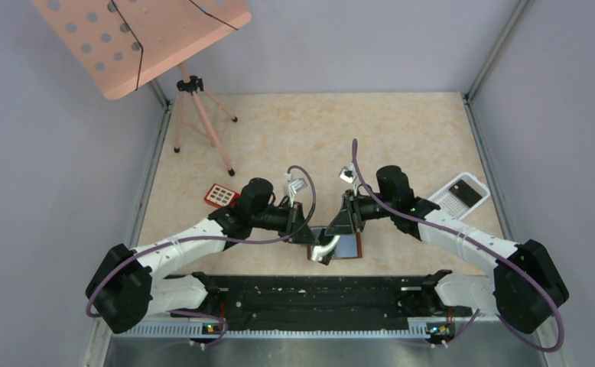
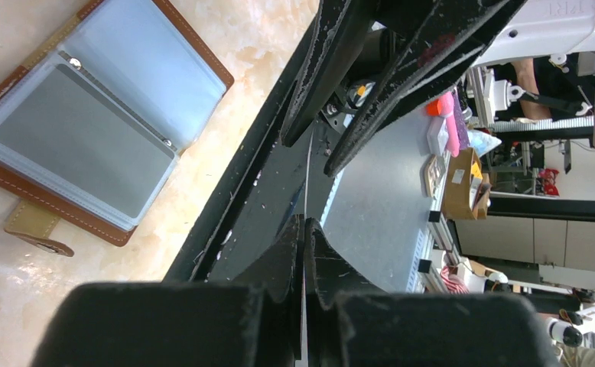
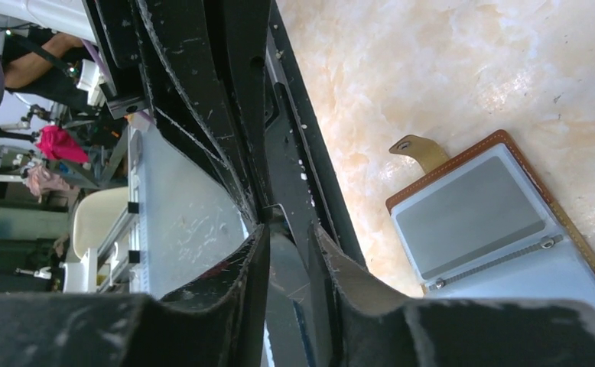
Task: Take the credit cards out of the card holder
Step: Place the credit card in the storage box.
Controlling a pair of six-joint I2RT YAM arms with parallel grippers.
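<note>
The card holder (image 1: 349,246) lies open near the table's front edge, brown outside and blue-grey inside, with its tab (image 3: 417,151) free. A grey card (image 2: 80,153) still sits in one clear sleeve. My left gripper (image 1: 312,235) is shut on a thin pale card (image 1: 325,249) over the left half of the holder. The left wrist view shows this card edge-on (image 2: 307,183) between the closed jaws (image 2: 304,225). My right gripper (image 1: 339,226) faces it from the right. Its jaws (image 3: 288,229) stand slightly apart around the same card (image 3: 287,306).
A red keypad-like block (image 1: 220,194) lies left of the arms. A white perforated tray (image 1: 460,196) lies to the right. A pink music stand (image 1: 138,38) on a tripod (image 1: 203,122) stands at the back left. A black rail (image 1: 310,294) runs along the near edge.
</note>
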